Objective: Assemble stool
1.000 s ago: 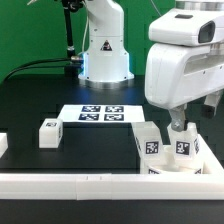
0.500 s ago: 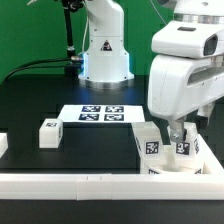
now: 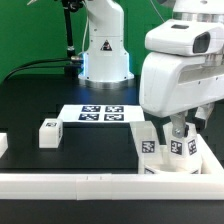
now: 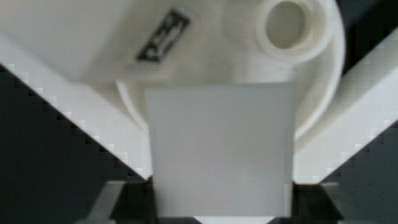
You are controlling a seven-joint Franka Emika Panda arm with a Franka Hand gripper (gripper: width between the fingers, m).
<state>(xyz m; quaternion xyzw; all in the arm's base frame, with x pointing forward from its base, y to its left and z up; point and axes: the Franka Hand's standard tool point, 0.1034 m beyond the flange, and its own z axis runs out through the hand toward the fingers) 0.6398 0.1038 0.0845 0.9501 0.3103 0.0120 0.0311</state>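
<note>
White leg (image 3: 178, 150) between gripper (image 3: 178, 133) fingers is showing a black-and-white square tag. White seat (image 4: 214, 65) is lying under it. Black table (image 3: 30, 100) is spreading around.

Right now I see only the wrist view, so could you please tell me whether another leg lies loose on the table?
Observer: Yes, one loose leg stands alone toward the exterior view's left, well apart from your pincer.
Operator: Thank you. What lies between that leg and me?
Observer: The marker board lies flat there, a little farther back from the exterior camera.
Operator: And does the gripped leg carry a marking on a side I cannot see?
Observer: Yes, it shows a black-and-white tag facing the exterior camera.
</note>
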